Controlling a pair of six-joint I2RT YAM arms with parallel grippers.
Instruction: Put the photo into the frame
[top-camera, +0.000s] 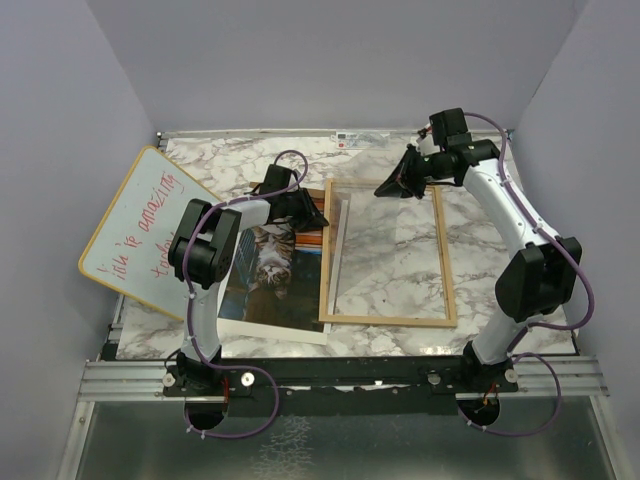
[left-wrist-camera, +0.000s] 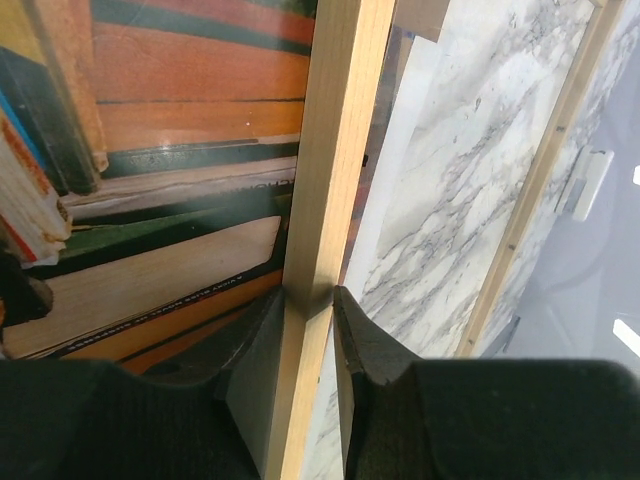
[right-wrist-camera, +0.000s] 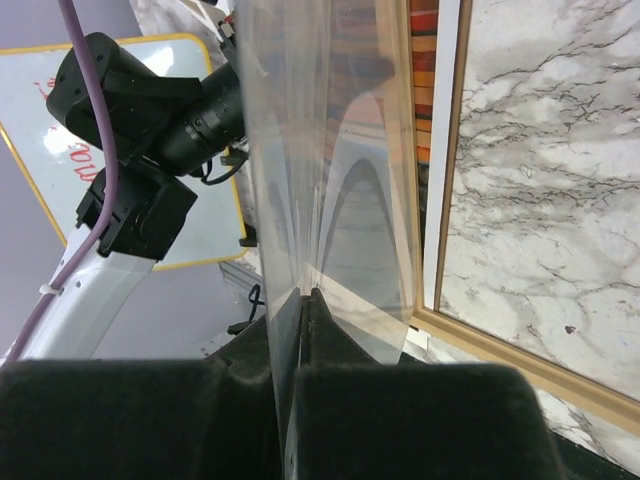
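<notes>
1. Toward the table's (top-camera: 380, 340) near edge, left of centre, the photo (top-camera: 268, 285) lies face up, its right border reaching the frame's (top-camera: 390, 321) left rail. It is not seated yet.
2. Mid-table, the frame lies flat, and marble shows through its opening.
3. Farther back, the left gripper (left-wrist-camera: 310, 300) pinches that left rail.
4. At the frame's far edge, the right gripper (right-wrist-camera: 305, 295) is pressed together on a clear pane's (right-wrist-camera: 300, 150) edge. Sliding the print in remains, I judge.

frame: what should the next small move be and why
Probably lift slightly and draw the frame left over the photo. The left gripper pinches its left rail, the right gripper pinches the clear pane, and the photo lies mostly outside the frame.
</notes>
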